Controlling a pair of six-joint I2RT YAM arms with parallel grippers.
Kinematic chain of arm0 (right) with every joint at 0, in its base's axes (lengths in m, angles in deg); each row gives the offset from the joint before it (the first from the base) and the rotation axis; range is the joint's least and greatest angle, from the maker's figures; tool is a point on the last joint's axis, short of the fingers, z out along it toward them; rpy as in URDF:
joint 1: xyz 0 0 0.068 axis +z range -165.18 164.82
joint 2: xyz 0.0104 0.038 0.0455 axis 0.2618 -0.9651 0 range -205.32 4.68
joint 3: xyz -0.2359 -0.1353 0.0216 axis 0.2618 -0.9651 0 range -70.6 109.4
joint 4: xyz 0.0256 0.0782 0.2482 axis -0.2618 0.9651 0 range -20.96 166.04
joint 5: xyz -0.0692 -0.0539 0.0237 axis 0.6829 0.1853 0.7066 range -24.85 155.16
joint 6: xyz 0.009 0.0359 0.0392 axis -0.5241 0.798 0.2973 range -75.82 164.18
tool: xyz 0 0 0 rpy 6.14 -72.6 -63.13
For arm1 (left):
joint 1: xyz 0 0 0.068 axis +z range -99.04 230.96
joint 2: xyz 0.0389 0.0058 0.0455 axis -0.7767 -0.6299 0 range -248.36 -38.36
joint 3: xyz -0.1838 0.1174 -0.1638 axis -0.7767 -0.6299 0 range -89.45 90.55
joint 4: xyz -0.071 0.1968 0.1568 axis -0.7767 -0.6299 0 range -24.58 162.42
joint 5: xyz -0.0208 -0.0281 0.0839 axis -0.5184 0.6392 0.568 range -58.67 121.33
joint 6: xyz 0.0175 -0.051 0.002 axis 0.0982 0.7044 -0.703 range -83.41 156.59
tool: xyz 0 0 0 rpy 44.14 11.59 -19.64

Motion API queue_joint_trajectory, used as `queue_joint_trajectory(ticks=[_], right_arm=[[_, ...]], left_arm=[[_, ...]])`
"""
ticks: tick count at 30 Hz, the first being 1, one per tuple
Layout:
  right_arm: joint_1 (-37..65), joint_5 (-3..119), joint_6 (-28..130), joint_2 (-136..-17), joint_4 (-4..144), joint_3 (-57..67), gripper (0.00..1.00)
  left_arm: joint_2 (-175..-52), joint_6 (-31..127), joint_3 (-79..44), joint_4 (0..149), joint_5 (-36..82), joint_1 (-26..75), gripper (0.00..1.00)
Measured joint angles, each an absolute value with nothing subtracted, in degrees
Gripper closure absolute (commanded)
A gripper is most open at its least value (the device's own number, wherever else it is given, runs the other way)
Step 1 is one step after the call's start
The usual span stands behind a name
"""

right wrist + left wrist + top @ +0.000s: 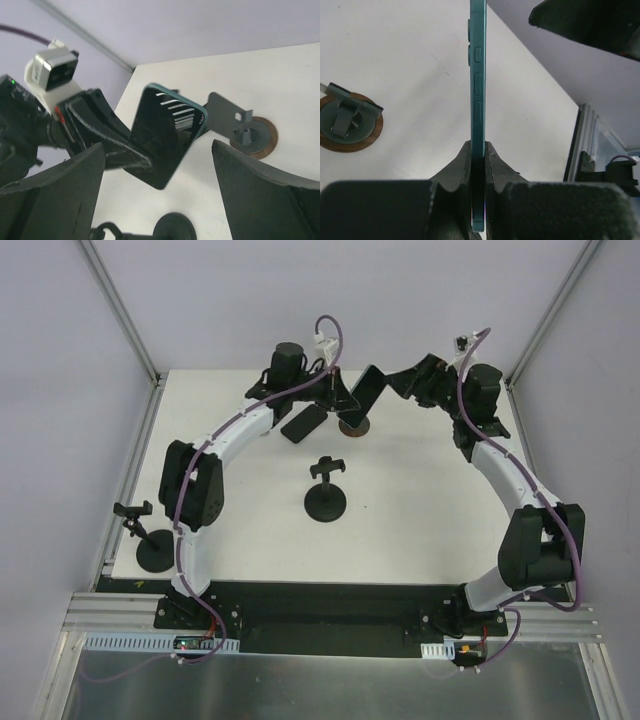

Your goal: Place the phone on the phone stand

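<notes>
While the left gripper (479,150) is pinching the phone (477,75) by one end in the air near the far stand (353,425) and the right gripper (402,380) is hovering wide open and empty beside it, a bump is, I reckon, risking twisting it loose.

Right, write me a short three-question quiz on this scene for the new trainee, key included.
1. True or false: the right gripper is shut.
2. What clamps the phone? A. the left gripper B. the right gripper C. a stand's clamp
3. Fill in: the table carries ___ phone stands.

Key: 1 false, it is open beside the phone. 2 A. 3 three: the brown-based stand, the black stand mid-table, the black stand at the left edge.
</notes>
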State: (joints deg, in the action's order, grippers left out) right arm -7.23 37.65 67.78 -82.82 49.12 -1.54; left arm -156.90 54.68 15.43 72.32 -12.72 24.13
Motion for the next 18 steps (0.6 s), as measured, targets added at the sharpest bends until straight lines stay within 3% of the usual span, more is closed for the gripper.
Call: queue_joint_trajectory(ticks=[6,11,18], right_arm=[[-6.32,24.25,65.57,-83.78,42.06,-1.78,0.16],[-4.85,16.42,69.46,-88.13,32.35,-0.8,0.21],[0.15,11.42,72.17,-95.48,30.23,3.94,0.45]], left_arm=[[-146.45,74.61,-4.41,103.55,-17.07,29.0,1.0],[-146.14,88.8,-8.13,124.9,-17.6,31.21,1.0],[-146.21,99.0,-10.51,139.61,-17.57,31.34,1.0]])
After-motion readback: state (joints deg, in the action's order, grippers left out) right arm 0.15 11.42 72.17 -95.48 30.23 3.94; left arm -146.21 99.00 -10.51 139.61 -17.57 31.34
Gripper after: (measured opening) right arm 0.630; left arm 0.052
